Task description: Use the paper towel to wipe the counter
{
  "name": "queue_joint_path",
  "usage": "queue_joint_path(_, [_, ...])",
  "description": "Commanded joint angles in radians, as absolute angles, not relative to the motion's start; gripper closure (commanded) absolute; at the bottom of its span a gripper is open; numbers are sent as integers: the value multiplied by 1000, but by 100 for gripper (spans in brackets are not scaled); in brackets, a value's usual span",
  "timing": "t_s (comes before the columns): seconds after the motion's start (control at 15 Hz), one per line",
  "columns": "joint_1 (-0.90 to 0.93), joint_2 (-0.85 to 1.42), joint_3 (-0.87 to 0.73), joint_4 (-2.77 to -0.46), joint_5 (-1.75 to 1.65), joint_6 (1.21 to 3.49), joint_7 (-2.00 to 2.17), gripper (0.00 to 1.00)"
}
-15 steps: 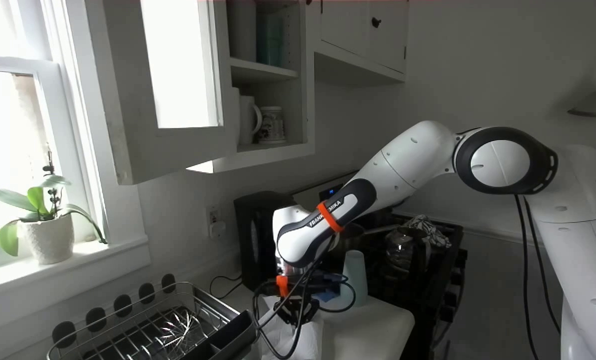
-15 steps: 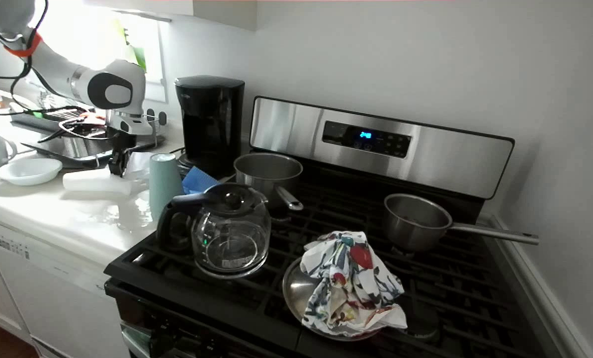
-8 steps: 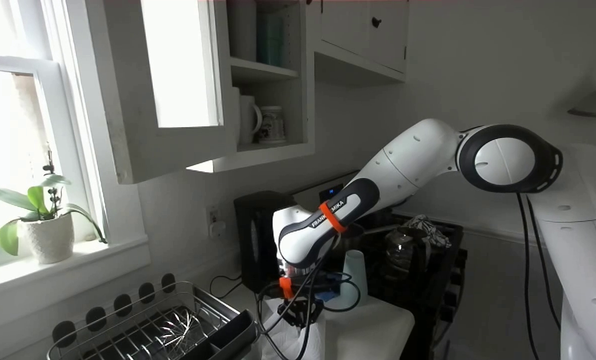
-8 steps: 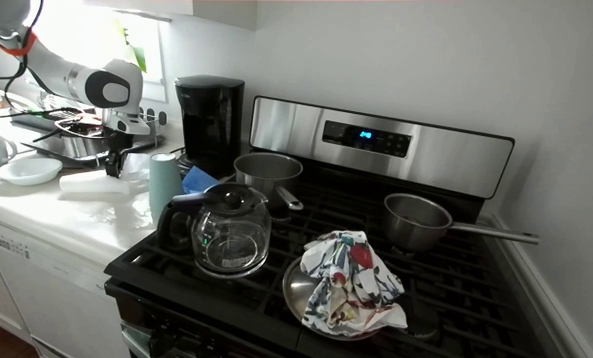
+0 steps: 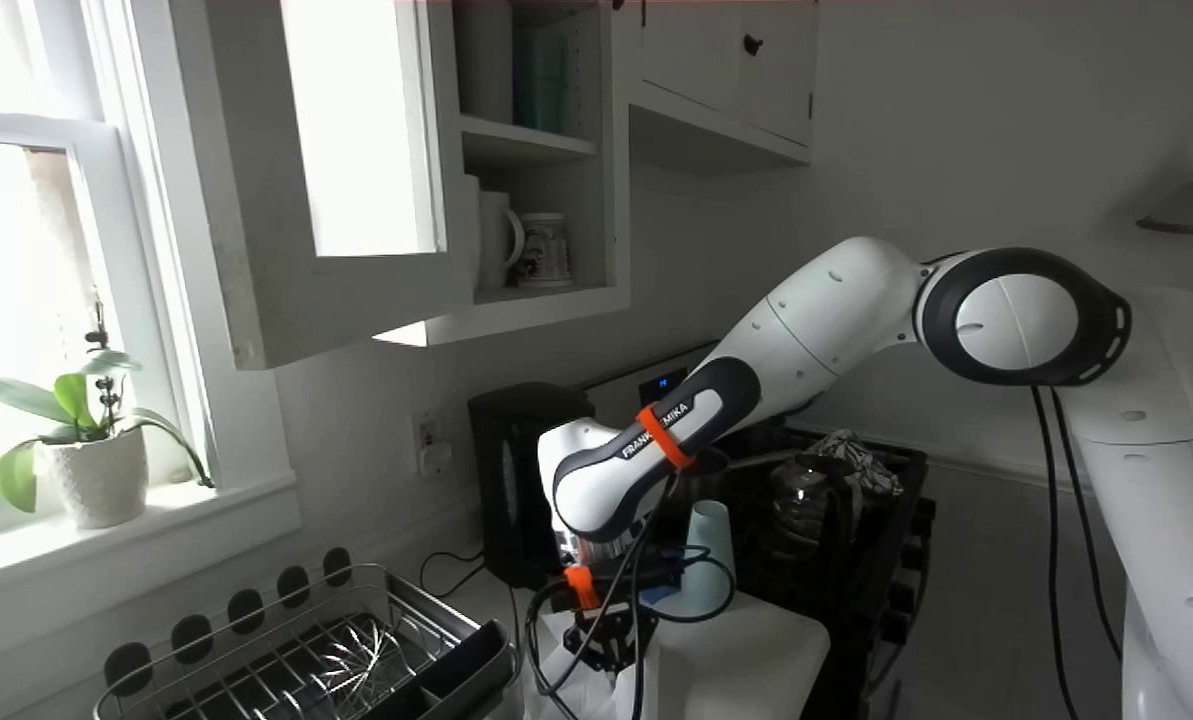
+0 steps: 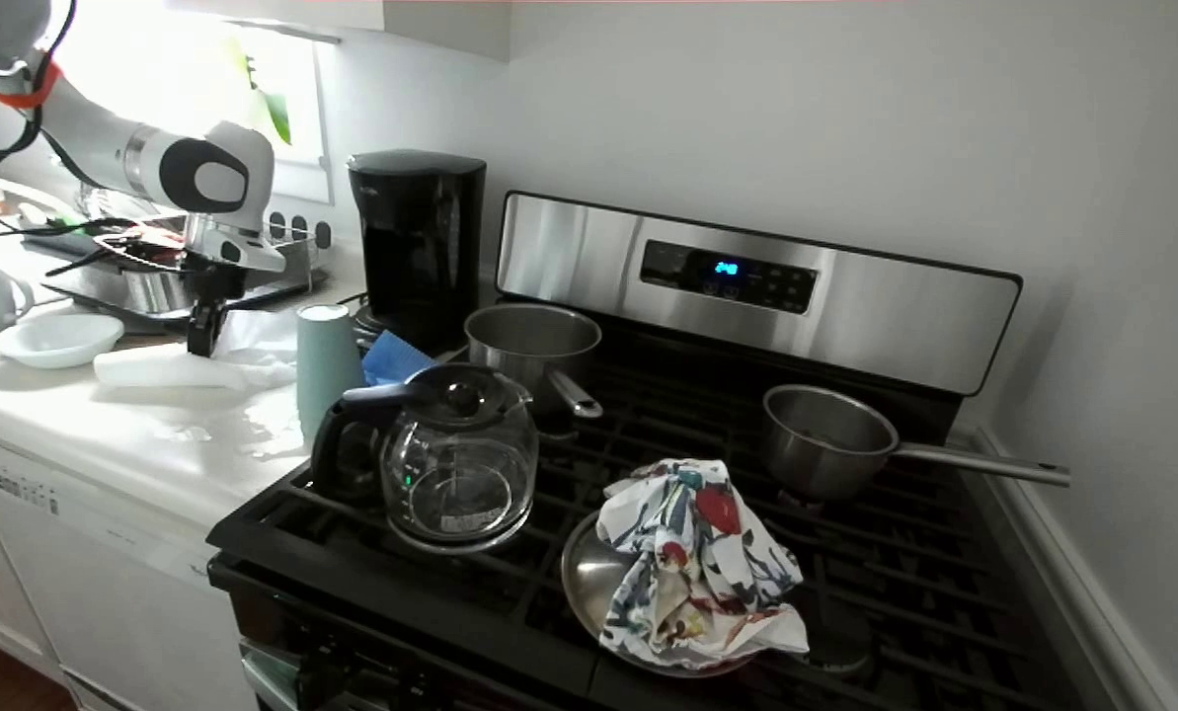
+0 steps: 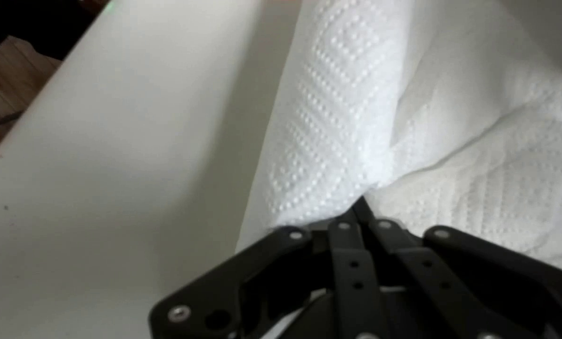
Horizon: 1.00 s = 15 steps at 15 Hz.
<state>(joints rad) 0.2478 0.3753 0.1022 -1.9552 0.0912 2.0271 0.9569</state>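
The white paper towel [image 7: 337, 108] is crumpled and dimpled, bunched at the fingertips of my gripper [image 7: 363, 203], which is shut on it. An exterior view shows the towel [image 6: 169, 368] lying along the white counter [image 6: 85, 425], with the gripper [image 6: 201, 348] pointing down into it from above. Part of the towel rises in a fold behind the fingers. Cables partly cover the gripper [image 5: 611, 650] in an exterior view, where the towel's lower part runs out of the picture. In the wrist view, bare counter [image 7: 134, 155] stretches left of the towel to its straight edge.
A pale blue cup [image 6: 328, 375] stands on the counter near the towel, with glossy patches beside it. A white bowl [image 6: 58, 341], dish rack [image 5: 316, 650] and coffee maker [image 6: 418, 237] are also nearby. The stove holds a glass carafe [image 6: 460, 464] and pots.
My gripper has shifted away from the cup, dragging the towel along the counter with it. It stays shut on the towel. The cup and stove items have not moved.
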Motion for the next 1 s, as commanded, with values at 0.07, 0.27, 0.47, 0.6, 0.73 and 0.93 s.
queue_joint_path(0.07, [271, 361, 92, -1996, 18, 1862, 975, 100])
queue_joint_path(0.27, [281, 367, 84, -2001, -39, 1742, 1040, 100])
queue_joint_path(0.47, [276, 371, 64, -2022, -72, 1656, 1154, 100])
queue_joint_path(0.6, [271, 373, 47, -2029, -95, 1624, 1239, 100])
queue_joint_path(0.73, [270, 379, 27, -2024, -136, 1635, 1328, 100])
queue_joint_path(0.93, [269, 372, 11, -2018, -193, 1689, 1442, 100])
